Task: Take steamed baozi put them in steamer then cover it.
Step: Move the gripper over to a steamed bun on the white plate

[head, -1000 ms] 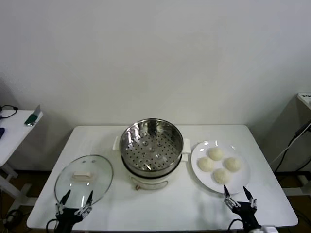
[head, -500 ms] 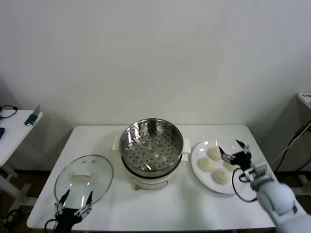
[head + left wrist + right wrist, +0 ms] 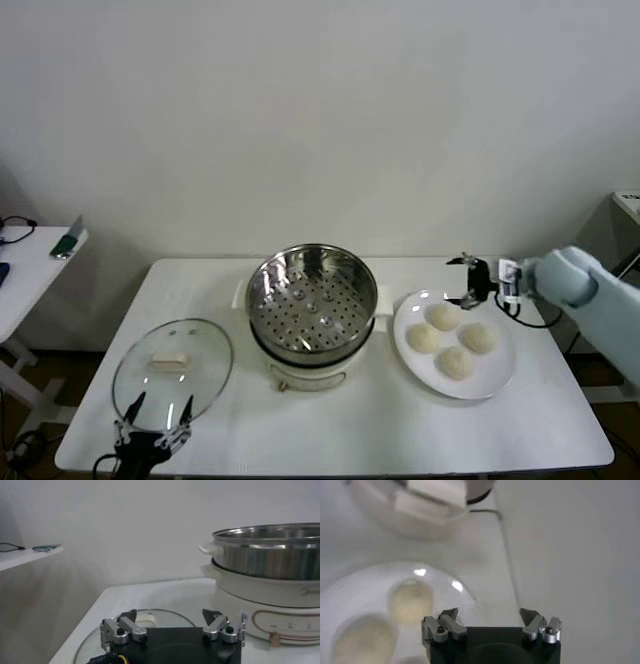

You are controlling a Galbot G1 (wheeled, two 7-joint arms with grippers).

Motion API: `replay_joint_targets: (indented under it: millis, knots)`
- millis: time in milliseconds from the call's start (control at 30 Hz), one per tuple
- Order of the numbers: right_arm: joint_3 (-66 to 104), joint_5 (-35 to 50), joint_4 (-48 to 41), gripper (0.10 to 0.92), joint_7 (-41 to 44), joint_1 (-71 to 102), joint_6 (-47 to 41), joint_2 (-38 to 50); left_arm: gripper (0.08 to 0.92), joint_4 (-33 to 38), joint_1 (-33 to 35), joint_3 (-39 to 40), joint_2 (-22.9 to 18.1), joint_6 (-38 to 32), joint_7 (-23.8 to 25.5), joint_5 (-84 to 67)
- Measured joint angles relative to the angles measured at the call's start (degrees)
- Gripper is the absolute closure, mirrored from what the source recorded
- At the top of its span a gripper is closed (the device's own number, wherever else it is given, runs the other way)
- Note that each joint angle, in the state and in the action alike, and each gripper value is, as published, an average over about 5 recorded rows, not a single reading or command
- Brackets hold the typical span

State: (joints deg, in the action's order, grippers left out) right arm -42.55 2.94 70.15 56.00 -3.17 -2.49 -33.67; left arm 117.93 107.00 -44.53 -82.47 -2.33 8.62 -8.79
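Four baozi [image 3: 452, 338] lie on a white plate [image 3: 499, 378], just right of the steamer [image 3: 312, 300]. The steamer basket holds nothing. The cover [image 3: 172, 368] lies flat on the table [image 3: 380, 430], left of the steamer. Right gripper [image 3: 462, 281]: jaws spread, grasping nothing, above the plate's far edge. Left gripper [image 3: 152, 413]: jaws spread, parked at the cover's near rim.
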Motion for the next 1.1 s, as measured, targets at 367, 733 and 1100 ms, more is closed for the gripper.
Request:
replay_joint_targets:
  millis: [367,733,1100]
  knots:
    - [-17.4,4.7,-10.8,0.203,7.2,-12.1,-0.3,-7.3,0.177,0.6,-0.4,-0.3,-0.1,0.6,0.6,0.5]
    - [-18.7,5.2,-21.0,0.203,8.2,-9.9,-0.9,-15.9,0.177,0.9,0.0,-0.5,-0.4,0.9,0.9,0.9]
    - [-16.6,3.7,-29.3,0.203,8.1,-6.6,-1.0,-21.6,0.177,0.2,0.3,-0.7,-0.5,0.6,0.9,0.8]
